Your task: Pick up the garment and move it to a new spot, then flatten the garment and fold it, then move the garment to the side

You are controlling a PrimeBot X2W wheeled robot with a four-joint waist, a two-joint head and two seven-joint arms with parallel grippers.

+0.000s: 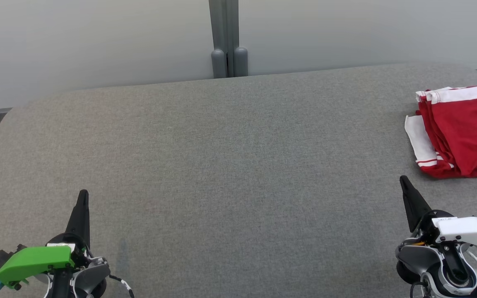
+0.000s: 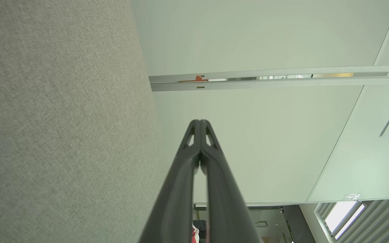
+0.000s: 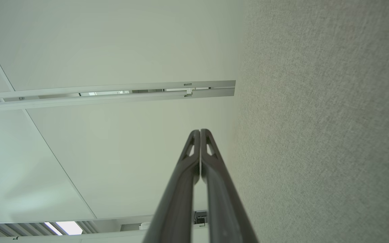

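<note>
Folded red garment beyond right end effector, apart; left end effector far off; both closed, empty.

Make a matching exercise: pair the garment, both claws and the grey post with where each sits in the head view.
1. garment
2. left claw
3. right claw
4. grey post

A. lower right, by a white cover
B. top centre, behind the padded surface
C. far right, red with white trim
D. lower left, by a green cover

Pairs: 1-C, 2-D, 3-A, 4-B
</note>
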